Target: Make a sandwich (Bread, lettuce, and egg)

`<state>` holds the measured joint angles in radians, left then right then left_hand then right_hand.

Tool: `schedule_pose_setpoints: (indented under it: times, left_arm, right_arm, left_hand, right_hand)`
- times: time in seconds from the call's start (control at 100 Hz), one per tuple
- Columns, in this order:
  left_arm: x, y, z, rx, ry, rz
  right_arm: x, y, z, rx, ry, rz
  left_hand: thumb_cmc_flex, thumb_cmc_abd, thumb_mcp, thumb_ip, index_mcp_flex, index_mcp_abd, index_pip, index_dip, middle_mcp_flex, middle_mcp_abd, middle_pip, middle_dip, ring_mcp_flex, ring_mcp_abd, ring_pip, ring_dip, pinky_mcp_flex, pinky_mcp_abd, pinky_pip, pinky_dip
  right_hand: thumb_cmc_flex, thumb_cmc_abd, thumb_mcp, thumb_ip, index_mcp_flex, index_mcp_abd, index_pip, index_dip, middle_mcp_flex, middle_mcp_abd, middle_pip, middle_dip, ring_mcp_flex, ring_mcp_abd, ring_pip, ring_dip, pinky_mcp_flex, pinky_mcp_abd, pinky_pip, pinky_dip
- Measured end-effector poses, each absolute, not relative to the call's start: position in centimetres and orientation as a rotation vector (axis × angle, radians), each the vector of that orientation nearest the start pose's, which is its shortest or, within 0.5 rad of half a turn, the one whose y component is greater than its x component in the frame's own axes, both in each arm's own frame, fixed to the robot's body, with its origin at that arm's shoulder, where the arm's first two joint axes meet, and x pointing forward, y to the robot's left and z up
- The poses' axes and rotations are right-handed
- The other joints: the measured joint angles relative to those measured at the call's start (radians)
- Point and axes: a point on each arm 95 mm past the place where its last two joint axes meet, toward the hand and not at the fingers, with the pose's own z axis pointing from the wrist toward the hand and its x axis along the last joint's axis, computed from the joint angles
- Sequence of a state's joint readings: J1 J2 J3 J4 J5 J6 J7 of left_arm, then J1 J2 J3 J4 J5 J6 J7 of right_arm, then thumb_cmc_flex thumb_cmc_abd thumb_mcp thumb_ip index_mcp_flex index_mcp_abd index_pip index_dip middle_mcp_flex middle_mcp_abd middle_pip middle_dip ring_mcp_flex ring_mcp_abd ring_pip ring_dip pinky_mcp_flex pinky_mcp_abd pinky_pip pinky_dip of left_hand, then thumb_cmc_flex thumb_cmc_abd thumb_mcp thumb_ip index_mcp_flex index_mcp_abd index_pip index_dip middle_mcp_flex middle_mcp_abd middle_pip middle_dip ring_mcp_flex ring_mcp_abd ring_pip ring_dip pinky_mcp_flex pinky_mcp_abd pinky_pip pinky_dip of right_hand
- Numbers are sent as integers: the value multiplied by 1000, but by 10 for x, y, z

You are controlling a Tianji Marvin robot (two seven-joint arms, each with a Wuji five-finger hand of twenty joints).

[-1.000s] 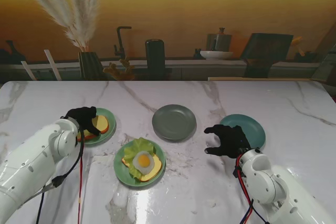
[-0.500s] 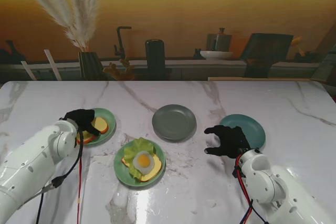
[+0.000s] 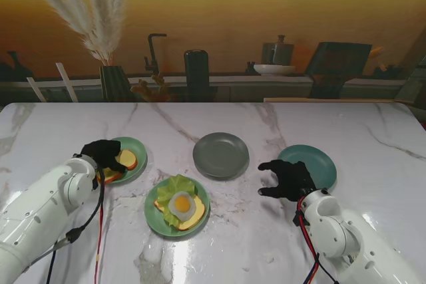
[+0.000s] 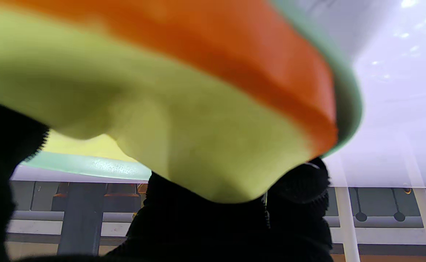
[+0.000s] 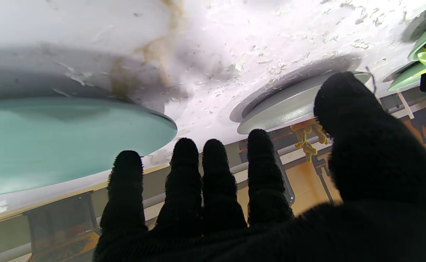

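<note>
the left hand [image 3: 103, 154] lies over the bread slice [image 3: 125, 159] on the far-left green plate [image 3: 138, 149]; its fingers [image 4: 300, 182] curl at the slice's edge, but whether they hold it i cannot tell. the right hand [image 3: 287, 179] hovers splayed, holding nothing, beside the teal plate [image 3: 319, 163]. bread, lettuce [image 3: 174, 186] and egg [image 3: 181, 203] sit stacked on the near plate [image 3: 154, 219] on the worktop [image 3: 239, 244].

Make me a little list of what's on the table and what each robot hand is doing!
Middle plate: bread, lettuce and fried egg stacked
Left plate: bread slice
Grey plate: nothing on it
Teal plate: nothing on it
Left hand: over the bread slice on the left plate, fingers curled at its edge; can't tell whether they hold it
Right hand: open, holding nothing, between the grey and teal plates
Still missing: top bread on the sandwich
</note>
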<state>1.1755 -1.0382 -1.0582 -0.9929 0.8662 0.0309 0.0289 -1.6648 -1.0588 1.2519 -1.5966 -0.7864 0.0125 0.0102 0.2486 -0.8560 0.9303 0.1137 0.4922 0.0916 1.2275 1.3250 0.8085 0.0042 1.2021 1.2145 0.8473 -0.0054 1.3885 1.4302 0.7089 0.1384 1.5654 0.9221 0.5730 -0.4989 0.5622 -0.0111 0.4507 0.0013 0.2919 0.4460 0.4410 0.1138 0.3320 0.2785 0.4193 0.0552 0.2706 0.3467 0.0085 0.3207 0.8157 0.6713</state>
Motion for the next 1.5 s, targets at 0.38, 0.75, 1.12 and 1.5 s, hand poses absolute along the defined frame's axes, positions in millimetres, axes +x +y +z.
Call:
schedule_pose_setpoints:
  times: [0.38,0.75,1.12,1.5]
  left_arm:
    - [468,118,-368,-1528,1321,-1203]
    - [458,125,-354,-1559,1226,-1281]
    - [452,119,-338,-1597,1093,-1419]
    - [434,109,-304,-1648,926,-1631]
  right_arm:
    - [375,-28,-362,1510,1452,1475]
    - [376,-28,-362,1513,1451,1477]
    - [376,-27,-362,1513,1452,1476]
    - [377,-27,-363,1511,1442,1483]
  left_hand:
    - [596,-32,-5,-1,13,-34,56,28,12,-7,62,24,13,-6,23,8,-1,0,31,31]
    - [664,-15,22,35,32,-46,39,15,12,-8,57,34,12,-6,22,8,-3,4,39,33]
    - [679,-15,51,61,32,-46,39,14,12,-9,49,50,12,-6,21,8,-4,12,25,33]
    - [679,-15,51,61,33,-46,39,14,12,-9,48,56,12,-6,20,8,-3,13,22,33]
  right_hand:
    - [10,1,-12,0,0,0,0,0,0,0,0,0,0,0,1,0,-4,0,0,0]
    - [10,16,-12,0,0,0,0,0,0,0,1,0,0,0,1,0,-9,0,0,0]
    - [20,25,-22,1,0,0,0,0,0,0,2,0,0,0,11,0,-11,0,0,0]
    - [20,36,-40,1,0,0,0,0,-1,0,4,0,0,0,11,0,-15,0,0,0]
